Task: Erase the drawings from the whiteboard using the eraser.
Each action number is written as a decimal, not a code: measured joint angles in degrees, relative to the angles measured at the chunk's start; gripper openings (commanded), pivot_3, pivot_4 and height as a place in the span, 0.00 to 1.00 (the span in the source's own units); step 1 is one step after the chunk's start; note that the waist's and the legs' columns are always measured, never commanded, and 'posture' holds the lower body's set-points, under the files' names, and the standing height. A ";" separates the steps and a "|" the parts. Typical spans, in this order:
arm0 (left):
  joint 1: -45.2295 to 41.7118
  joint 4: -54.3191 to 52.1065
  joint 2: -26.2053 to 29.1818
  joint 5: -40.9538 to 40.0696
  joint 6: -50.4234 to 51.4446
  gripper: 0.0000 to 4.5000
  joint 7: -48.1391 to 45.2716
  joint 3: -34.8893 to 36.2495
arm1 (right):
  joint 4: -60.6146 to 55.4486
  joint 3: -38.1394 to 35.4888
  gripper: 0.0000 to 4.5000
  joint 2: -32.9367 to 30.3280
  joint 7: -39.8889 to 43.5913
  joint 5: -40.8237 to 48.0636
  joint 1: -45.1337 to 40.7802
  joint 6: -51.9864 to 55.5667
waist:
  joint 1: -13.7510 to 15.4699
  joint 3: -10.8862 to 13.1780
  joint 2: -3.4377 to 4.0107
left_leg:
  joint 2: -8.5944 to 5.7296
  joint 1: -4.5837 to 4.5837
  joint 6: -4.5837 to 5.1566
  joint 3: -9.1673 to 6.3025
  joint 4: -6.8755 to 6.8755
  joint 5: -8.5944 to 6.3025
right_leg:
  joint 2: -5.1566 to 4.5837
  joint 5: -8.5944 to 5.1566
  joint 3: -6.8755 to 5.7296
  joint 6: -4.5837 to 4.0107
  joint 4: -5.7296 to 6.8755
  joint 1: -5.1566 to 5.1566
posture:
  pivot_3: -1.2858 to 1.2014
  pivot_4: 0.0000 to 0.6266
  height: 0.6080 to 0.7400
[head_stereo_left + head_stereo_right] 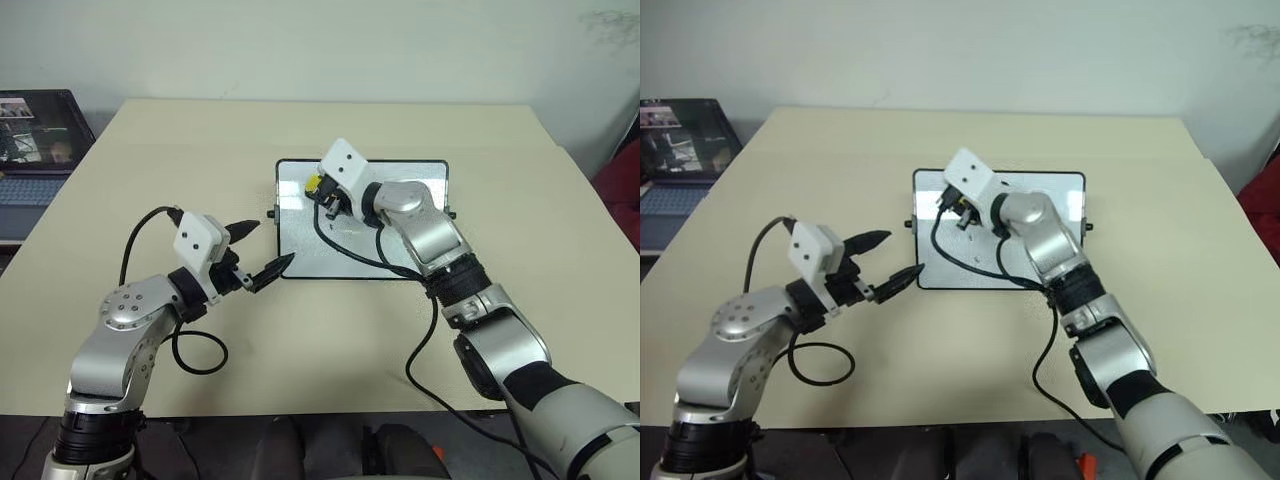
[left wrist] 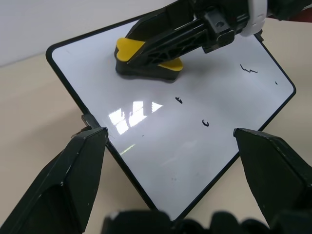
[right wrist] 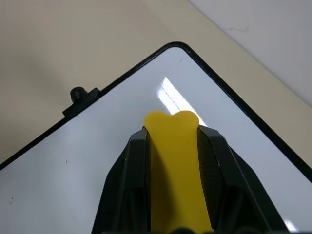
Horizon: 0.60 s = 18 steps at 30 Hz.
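The right gripper [image 2: 161, 46] covered much of the eraser [image 2: 127, 48]. The laptop [image 1: 35, 150] was cut by the picture's edge.

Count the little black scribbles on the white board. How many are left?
4 clearly: one zigzag, a dot by the edge beyond it, and two small curls mid-whiteboard. The right gripper and eraser may hide others.

1 whiteboard [image 2: 161, 146], 1 eraser [image 2: 146, 63], 4 small drawings [image 2: 205, 123], 1 laptop [image 1: 35, 150] and 1 table [image 1: 330, 350] are showing.
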 measured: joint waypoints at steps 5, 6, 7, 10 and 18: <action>0.88 -0.05 -0.95 -0.40 -0.80 1.00 -0.04 0.36 | -23.47 -3.28 0.22 -4.31 1.12 4.24 8.95 8.58 | 0.19 -0.01 -0.02 | 0.00 -0.24 -0.01 0.01 -0.08 0.00 | 0.00 0.00 -0.02 0.00 -0.30 -0.14 | 0.52 0.24 1.00; 1.56 -0.05 -1.09 -0.63 -1.12 1.00 -0.10 0.85 | -28.23 -4.77 0.22 -5.29 0.77 4.98 11.65 9.27 | 0.15 -0.01 -0.02 | 0.00 -0.23 0.00 0.02 -0.13 -0.01 | 0.00 0.00 -0.02 0.00 -0.39 -0.10 | 0.52 0.24 1.00; 2.12 -0.03 -1.10 -0.79 -1.25 1.00 -0.19 1.31 | -30.95 -5.91 0.22 -5.90 0.09 5.48 13.63 9.71 | 0.14 -0.01 -0.02 | -0.01 -0.22 0.00 0.02 -0.14 -0.01 | 0.00 0.00 -0.02 0.00 -0.40 -0.08 | 0.52 0.24 1.00; 3.96 0.02 -1.52 -2.66 -2.31 1.00 -1.37 2.64 | -40.32 -10.04 0.22 -7.91 -2.31 6.22 22.87 11.43 | 0.09 -0.01 -0.02 | -0.02 -0.20 -0.01 0.03 -0.19 0.00 | 0.00 0.00 -0.03 0.01 -0.47 -0.05 | 0.52 0.24 1.00; 5.24 0.60 -1.91 -4.60 -5.32 1.00 -2.81 6.33 | -58.07 -13.45 0.22 -8.91 -6.59 8.77 45.93 10.66 | -0.15 -0.01 -0.03 | -0.06 -0.13 -0.01 0.09 -0.23 0.00 | 0.06 -0.01 -0.04 0.03 -0.52 0.05 | 0.52 0.24 1.00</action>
